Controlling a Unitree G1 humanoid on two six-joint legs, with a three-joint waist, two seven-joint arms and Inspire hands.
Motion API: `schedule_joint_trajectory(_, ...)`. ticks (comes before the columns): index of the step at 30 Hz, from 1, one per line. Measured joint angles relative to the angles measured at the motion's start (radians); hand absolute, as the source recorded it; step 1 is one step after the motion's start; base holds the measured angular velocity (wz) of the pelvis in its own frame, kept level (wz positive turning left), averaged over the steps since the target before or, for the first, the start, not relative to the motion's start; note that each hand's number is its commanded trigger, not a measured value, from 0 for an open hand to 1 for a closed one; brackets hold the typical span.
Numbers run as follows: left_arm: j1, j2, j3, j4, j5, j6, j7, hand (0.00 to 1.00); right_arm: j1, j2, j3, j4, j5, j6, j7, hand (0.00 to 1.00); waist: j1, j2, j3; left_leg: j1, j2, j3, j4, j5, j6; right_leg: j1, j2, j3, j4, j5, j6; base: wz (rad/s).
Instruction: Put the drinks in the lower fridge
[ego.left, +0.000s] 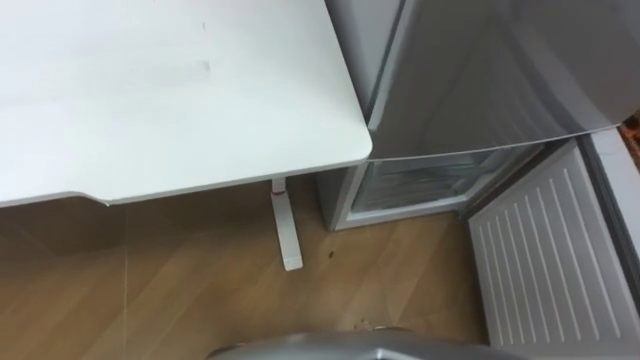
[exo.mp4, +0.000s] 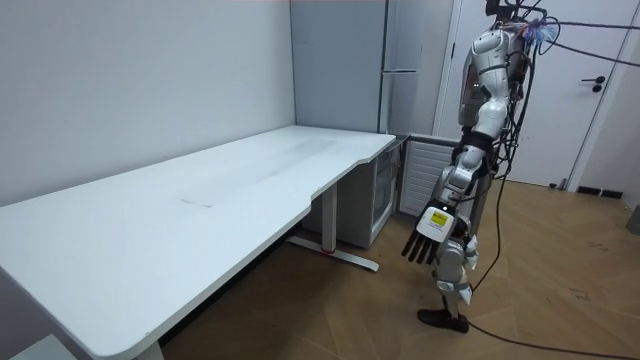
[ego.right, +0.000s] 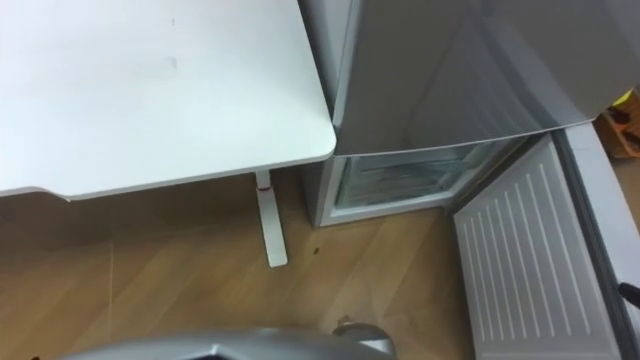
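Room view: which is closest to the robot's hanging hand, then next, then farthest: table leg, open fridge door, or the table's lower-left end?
1. Table leg, room view's left of the left hand, and open fridge door, just behind it: too close to call.
2. Table end, lower left: farthest.

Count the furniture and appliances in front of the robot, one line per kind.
Table: 1
Fridge, lower door open: 1
Total: 2
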Motion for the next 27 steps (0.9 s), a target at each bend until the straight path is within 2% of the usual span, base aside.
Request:
schedule_joint_trajectory(5,-0.004,0.001,-0.001,0.000,0.000,0.005,-0.018,0.00,-0.009,-0.006,0.002,0.004,0.004,0.000,0.002,0.00,0.001,-0.003,-0.0004,-0.007,0.002,0.000,0.006,0.000,0.000,0.000,0.005,0.006,-0.004,0.001,0.000,0.00)
schedule_joint_trajectory(9,-0.005,0.005,-0.001,-0.001,0.001,0.011,-0.035,0.00,-0.018,-0.006,0.007,0.012,-0.018,0.001,0.031,0.00,0.000,0.005,-0.0046,-0.021,0.003,-0.008,0.011,-0.001,-0.002,0.000,0.006,-0.006,-0.004,0.001,-0.001,0.06)
schedule_joint_trajectory(10,-0.006,0.006,-0.004,-0.001,0.013,0.013,-0.035,0.00,-0.022,-0.006,0.024,0.017,-0.040,0.001,0.049,0.00,0.002,0.016,-0.0095,-0.018,0.004,-0.011,0.010,-0.002,-0.003,0.002,0.007,-0.007,-0.004,0.001,-0.001,0.04)
schedule_joint_trajectory(12,-0.007,0.007,-0.010,0.001,0.035,0.015,-0.042,0.00,-0.035,-0.005,0.059,0.026,-0.075,0.001,0.081,0.00,0.005,0.017,-0.0050,-0.016,0.007,-0.015,0.011,-0.002,-0.004,0.005,0.009,-0.008,-0.005,0.002,-0.003,0.00)
schedule_joint_trajectory(15,-0.006,0.011,-0.019,0.000,0.043,0.015,-0.057,0.00,-0.035,-0.006,0.092,0.026,-0.128,-0.003,0.114,0.00,0.016,0.022,-0.0036,-0.010,0.011,-0.010,0.011,-0.002,-0.006,0.007,0.013,-0.008,-0.005,0.004,-0.005,-0.02)
schedule_joint_trajectory(17,-0.005,0.011,-0.042,-0.001,0.042,0.016,-0.057,0.00,-0.027,-0.006,0.128,0.021,-0.153,-0.007,0.143,0.00,0.025,0.023,0.0081,0.000,0.014,-0.008,0.009,-0.003,-0.010,0.011,0.015,-0.006,-0.006,0.003,-0.008,-0.05)
schedule_joint_trajectory(21,-0.015,0.012,-0.070,-0.001,0.042,0.016,-0.058,0.00,-0.009,-0.005,0.181,-0.003,-0.175,-0.004,0.194,0.00,0.030,0.011,0.0074,-0.003,0.015,-0.007,0.003,-0.004,-0.013,0.009,0.018,0.000,-0.018,-0.002,-0.013,-0.02)
schedule_joint_trajectory(24,-0.032,0.015,-0.101,-0.001,0.042,0.016,-0.064,0.00,-0.005,-0.004,0.222,-0.017,-0.204,-0.004,0.233,0.00,0.032,0.014,0.0042,-0.007,0.015,-0.007,0.011,-0.004,-0.013,0.005,0.020,0.005,-0.022,0.002,-0.012,-0.04)
schedule_joint_trajectory(27,-0.052,0.015,-0.125,0.000,0.042,0.016,-0.088,0.00,0.034,0.001,0.247,-0.062,-0.233,-0.004,0.279,0.00,0.051,0.010,0.0033,-0.013,0.018,-0.002,0.011,-0.004,-0.013,0.002,0.024,0.015,-0.022,0.009,-0.014,-0.14)
